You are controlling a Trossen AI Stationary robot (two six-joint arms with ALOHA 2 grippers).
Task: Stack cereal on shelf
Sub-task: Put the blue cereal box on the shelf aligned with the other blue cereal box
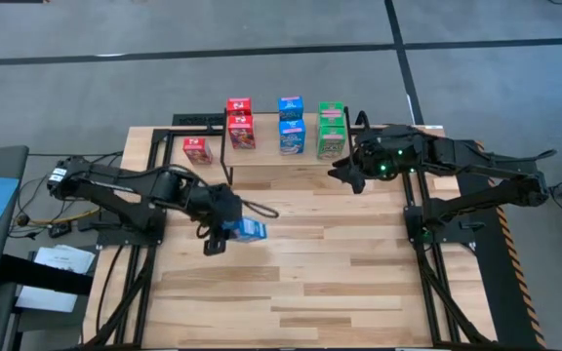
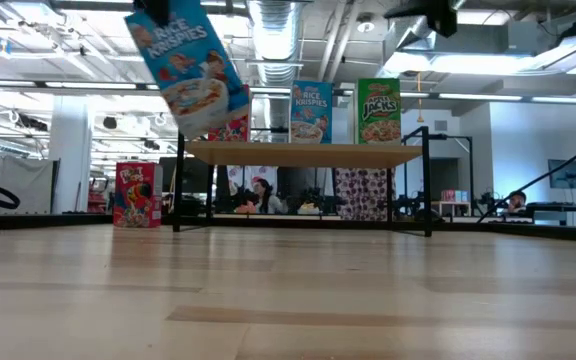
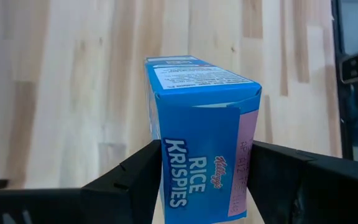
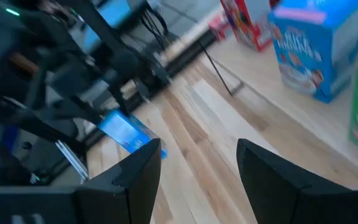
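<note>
**Blue box lifted clear, shelf row waiting for it**

Our left tool [image 1: 224, 232] is clamped on a small blue cardboard Rice Krispies cereal box [image 3: 197, 140], its two dark fingers [image 3: 132, 180] pressed against the box's opposite broad faces. We judge that grip suits the narrow carton: squeezing the wide faces keeps it from twisting. In the low view the box [image 2: 190, 62] hangs tilted, well above the slatted wooden table [image 1: 310, 283] and higher than the shelf board, so it should clear the edge on the way in.

Our right tool [image 1: 347, 174] waits with its fingers apart and nothing between them, just beside the right end of the low light-wood shelf on thin black wire legs [image 2: 303, 152], presumably held off so the two arms do not meet.

On the shelf, the high view shows boxes grouped by colour: red cardboard cereal boxes [image 1: 239, 125] at the left, blue ones [image 1: 291, 124] in the middle, green ones [image 1: 331, 129] at the right. That sorting suggests our carried box belongs with the blue group. One more red cereal box [image 1: 197, 149] stands upright on the table just left of the shelf, not yet placed.
</note>
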